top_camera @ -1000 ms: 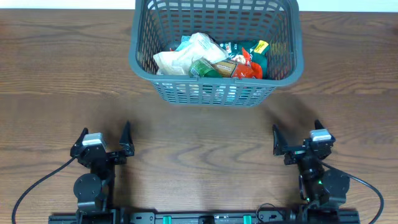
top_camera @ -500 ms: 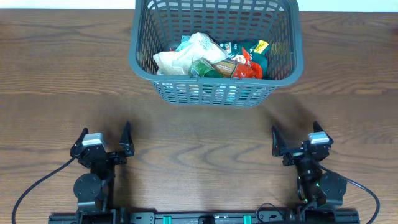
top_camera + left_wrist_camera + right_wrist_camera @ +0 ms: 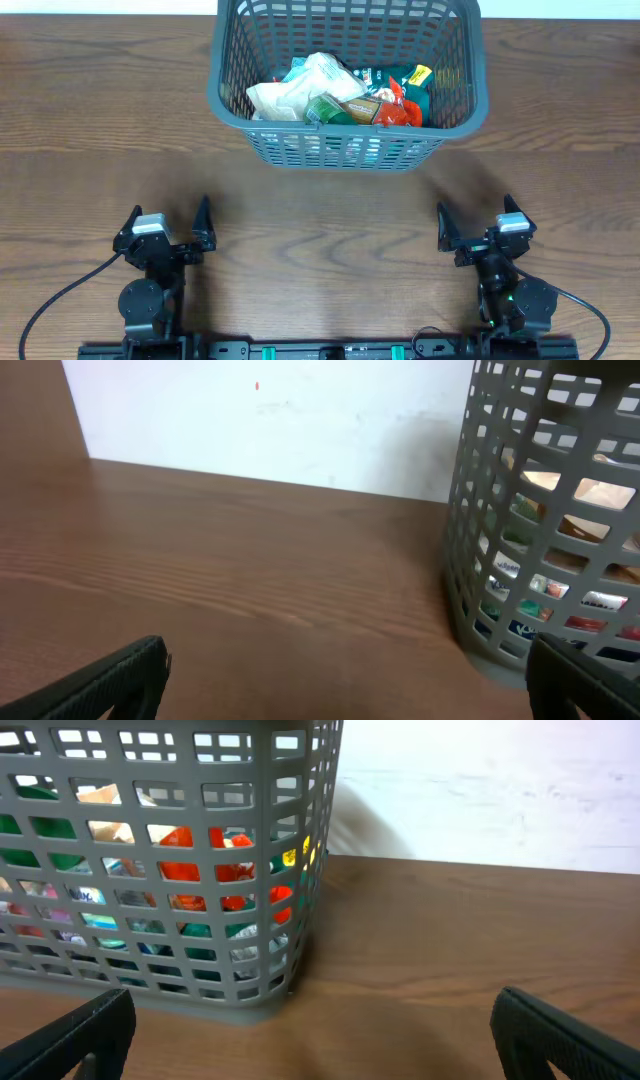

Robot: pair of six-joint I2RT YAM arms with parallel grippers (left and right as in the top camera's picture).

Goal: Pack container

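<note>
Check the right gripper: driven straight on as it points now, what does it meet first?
Most likely the container, at its near right corner. The right gripper, open, points across bare table at that corner. Its right finger may pass beside the wall. Depth is unclear.

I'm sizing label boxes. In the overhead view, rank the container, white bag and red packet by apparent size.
Largest to smallest:
1. container
2. white bag
3. red packet
None look alike; the packet is partly covered.

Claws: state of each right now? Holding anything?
Left claw: open, holding nothing.
Right claw: open, holding nothing.
</note>
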